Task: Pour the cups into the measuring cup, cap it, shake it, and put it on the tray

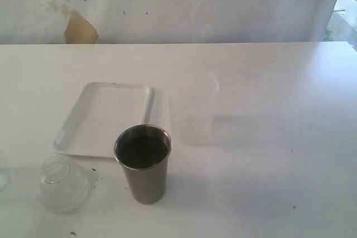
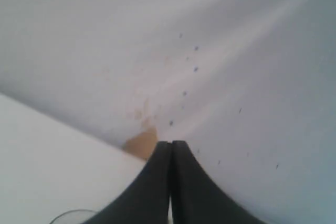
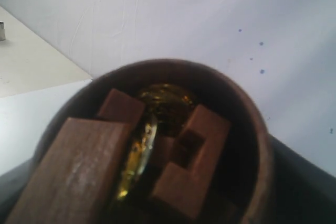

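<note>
Rounded reddish-brown wooden cup [image 3: 247,114] holds blocky, matte wooden pieces [image 3: 79,171].

Brushed silver-grey on the steel tumbler [image 1: 143,165], dark inside. White tray [image 1: 83,132] on a white table [image 1: 268,182], barely a shade apart. The wall [image 1: 167,9] is off-white, peppered with dark specks, with one tan patch [image 1: 80,29]. Right wrist view: the wooden cup [image 3: 260,140] is reddish-brown, with matching brown blocks [image 3: 84,166] inside and a gold glint [image 3: 137,156] between them, foil perhaps. The left gripper [image 2: 170,148] is black.

Exterior above table [image 1: 268,188]; wrist views face wall [image 2: 252,35] (shared)
</note>
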`<state>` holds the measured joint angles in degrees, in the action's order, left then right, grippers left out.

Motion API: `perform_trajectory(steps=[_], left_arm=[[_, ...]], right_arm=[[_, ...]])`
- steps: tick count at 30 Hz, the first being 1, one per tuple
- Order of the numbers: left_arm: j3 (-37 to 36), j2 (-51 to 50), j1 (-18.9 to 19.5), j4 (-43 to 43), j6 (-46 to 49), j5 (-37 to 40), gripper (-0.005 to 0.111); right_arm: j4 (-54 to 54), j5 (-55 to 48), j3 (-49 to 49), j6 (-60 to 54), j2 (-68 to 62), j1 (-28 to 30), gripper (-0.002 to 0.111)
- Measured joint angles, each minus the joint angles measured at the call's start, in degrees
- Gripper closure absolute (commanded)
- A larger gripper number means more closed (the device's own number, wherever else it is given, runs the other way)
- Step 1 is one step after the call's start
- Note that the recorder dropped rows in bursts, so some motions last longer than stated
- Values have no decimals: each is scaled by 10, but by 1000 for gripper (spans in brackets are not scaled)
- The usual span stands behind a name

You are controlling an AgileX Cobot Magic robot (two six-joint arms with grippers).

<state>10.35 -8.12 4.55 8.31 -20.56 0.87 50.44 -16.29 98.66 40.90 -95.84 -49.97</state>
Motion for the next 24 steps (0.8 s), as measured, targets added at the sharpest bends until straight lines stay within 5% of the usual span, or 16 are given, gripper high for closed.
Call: perform_trajectory(steps=[2, 6, 10, 12, 19, 24], left_arm=[[59, -70, 0, -6, 12, 56, 100], [277, -321, 0, -55, 57, 245, 60], [505, -525, 0, -177, 63, 542, 56], [562, -599, 0, -208, 69, 650, 56], [525, -695, 0, -181, 88, 688, 56], [493, -707, 0, -183, 75, 630, 56]], right_arm=[[0, -3, 0, -1, 6, 0, 108], [-6, -36, -7, -2, 15, 0, 108], [-25, -49, -11, -3, 15, 0, 108], [-34, -50, -11, -3, 16, 0, 108], [-48, -56, -11, -3, 16, 0, 108], [-50, -56, -11, -6, 16, 0, 108]])
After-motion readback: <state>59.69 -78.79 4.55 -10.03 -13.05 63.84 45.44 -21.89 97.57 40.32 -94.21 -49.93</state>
